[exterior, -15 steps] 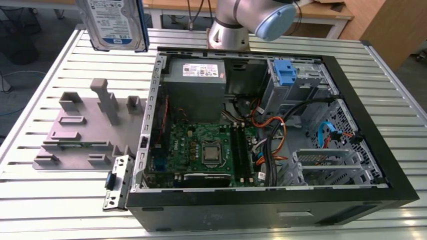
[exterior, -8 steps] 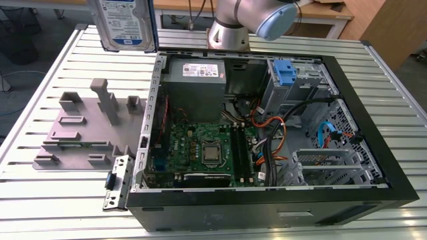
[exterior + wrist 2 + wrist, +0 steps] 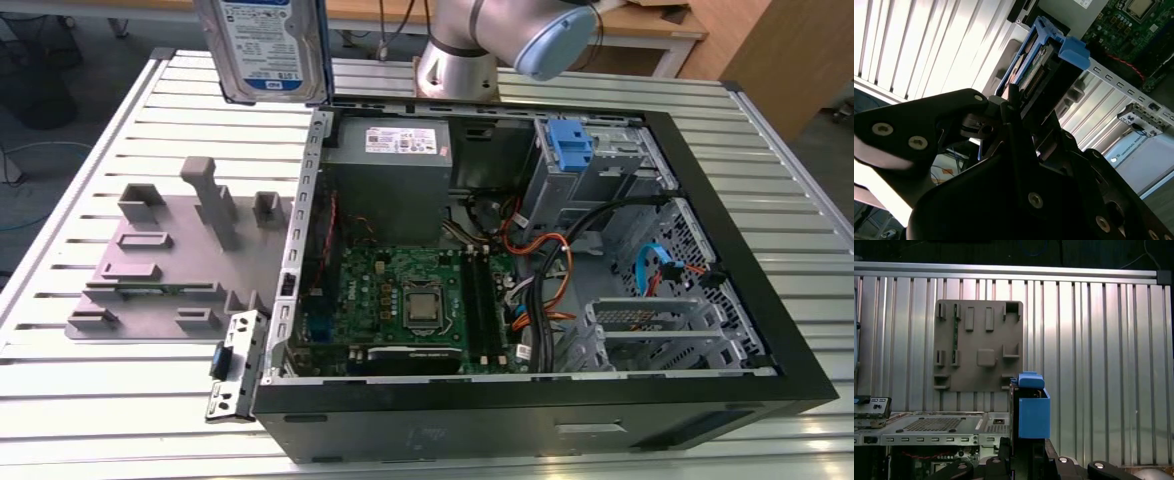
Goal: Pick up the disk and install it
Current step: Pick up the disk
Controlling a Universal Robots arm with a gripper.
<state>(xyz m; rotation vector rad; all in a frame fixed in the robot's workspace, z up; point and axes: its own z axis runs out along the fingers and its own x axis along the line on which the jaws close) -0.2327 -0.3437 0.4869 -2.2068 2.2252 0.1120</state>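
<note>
Silver with blue side rails, the disk (image 3: pixel 264 48) hangs upright over the slatted table's (image 3: pixel 80 150) edge by the arm's base (image 3: pixel 458 72), just outside the open computer case (image 3: pixel 534 400). In the second wrist view the claw (image 3: pixel 1013 107) pinches its upper end, with the rest of the disk jutting beyond the fingers.

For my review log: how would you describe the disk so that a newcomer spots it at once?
Start at the open black computer case on the slatted metal table. Above its far corner on the exterior view's left, off the table, hangs the disk. Unlike the grey power-supply box inside the case, it is a flat silver slab with a white-and-blue label and blue side rails.
</note>
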